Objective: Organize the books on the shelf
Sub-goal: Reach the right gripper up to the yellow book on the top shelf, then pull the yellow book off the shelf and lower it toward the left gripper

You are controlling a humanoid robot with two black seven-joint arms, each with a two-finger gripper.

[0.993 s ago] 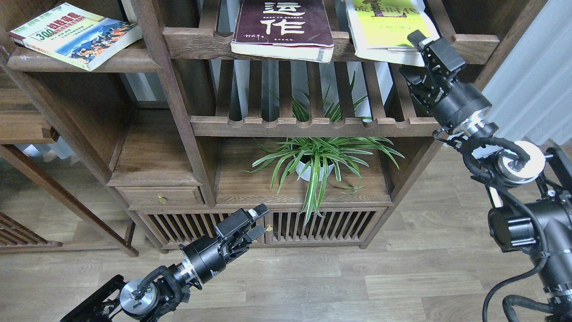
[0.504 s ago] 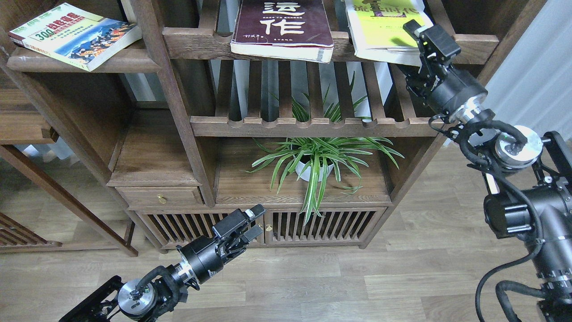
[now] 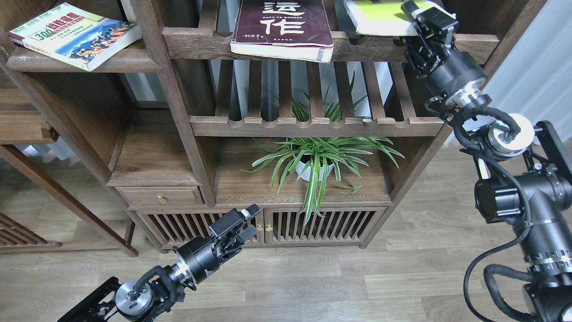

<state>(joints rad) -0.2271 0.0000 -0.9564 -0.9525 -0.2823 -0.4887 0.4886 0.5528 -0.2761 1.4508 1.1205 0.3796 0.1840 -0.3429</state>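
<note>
The lime-yellow book (image 3: 380, 11) sits at the top right of the view, its near edge lifted clear of the slatted upper shelf (image 3: 205, 42) so that its pale page block faces the camera. The right hand (image 3: 424, 20) is at that book's right-hand corner, its fingers closed onto the edge of the book, one finger above the cover and the rest of the hand below. To the left of it, the maroon book (image 3: 281, 27) with large white Chinese characters lies flat on the same slatted shelf, its near edge overhanging the notched front rail. Further left, past an upright post, the cream book (image 3: 73, 36) marked "300" lies at an angle on the solid dark-brown shelf (image 3: 85, 62), one corner jutting over the pale-worn front edge. Below the slatted shelves, a spider plant (image 3: 319, 154) in a white pot stands on a lower board, its leaves drooping over the front of the slatted cabinet doors (image 3: 313, 226). The left hand (image 3: 243, 223) hangs low in front of those doors, well apart from all three books, its two fingers slightly parted and holding nothing. A pale wood-plank floor (image 3: 335, 281) runs beneath everything.
</note>
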